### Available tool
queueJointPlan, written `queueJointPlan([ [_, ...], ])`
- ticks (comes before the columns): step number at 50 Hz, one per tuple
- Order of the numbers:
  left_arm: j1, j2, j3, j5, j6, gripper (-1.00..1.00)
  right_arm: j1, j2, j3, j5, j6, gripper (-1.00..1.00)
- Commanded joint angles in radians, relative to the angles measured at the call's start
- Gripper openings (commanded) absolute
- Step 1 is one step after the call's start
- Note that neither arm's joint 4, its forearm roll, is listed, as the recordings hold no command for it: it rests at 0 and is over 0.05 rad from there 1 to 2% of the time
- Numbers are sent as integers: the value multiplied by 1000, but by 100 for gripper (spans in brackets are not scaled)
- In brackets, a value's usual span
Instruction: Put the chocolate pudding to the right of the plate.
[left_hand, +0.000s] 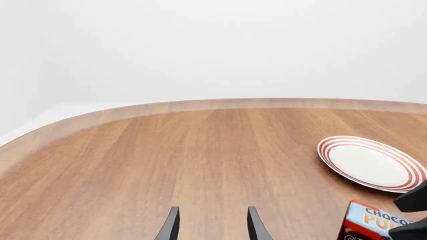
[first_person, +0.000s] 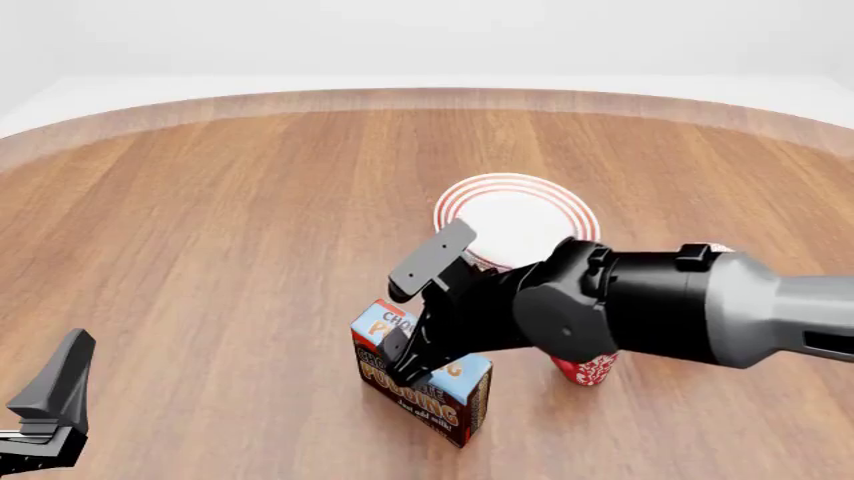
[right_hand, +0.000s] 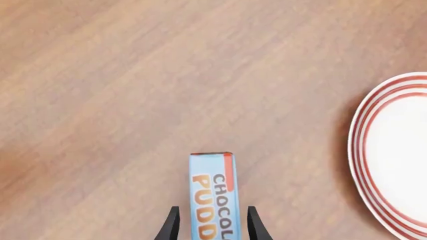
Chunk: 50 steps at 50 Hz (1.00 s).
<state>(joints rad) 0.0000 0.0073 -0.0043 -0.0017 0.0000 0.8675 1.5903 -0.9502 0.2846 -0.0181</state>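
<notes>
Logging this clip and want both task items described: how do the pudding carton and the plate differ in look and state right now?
The pudding carton is a boxy, upright pack with a light blue top and brown front; the plate is round, flat and white with red rings. The carton sits between the right gripper's fingers, while nothing touches the plate. The carton stands nearer the arms, the plate farther back. Both rest on the wooden table.

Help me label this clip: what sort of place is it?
Probably a simulated tabletop: a bare wooden table against blank white walls, holding a plate, a chocolate pudding carton and a red-and-white object.
</notes>
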Motion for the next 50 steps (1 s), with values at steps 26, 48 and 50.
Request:
queueJointPlan([
  [26,0,0,0,0,0,100,7,32,33,-55,32,100],
  [48,0,0,0,0,0,100,7,20,72,-71,44,100],
  [50,0,0,0,0,0,100,2,15,74,-66,42,100],
])
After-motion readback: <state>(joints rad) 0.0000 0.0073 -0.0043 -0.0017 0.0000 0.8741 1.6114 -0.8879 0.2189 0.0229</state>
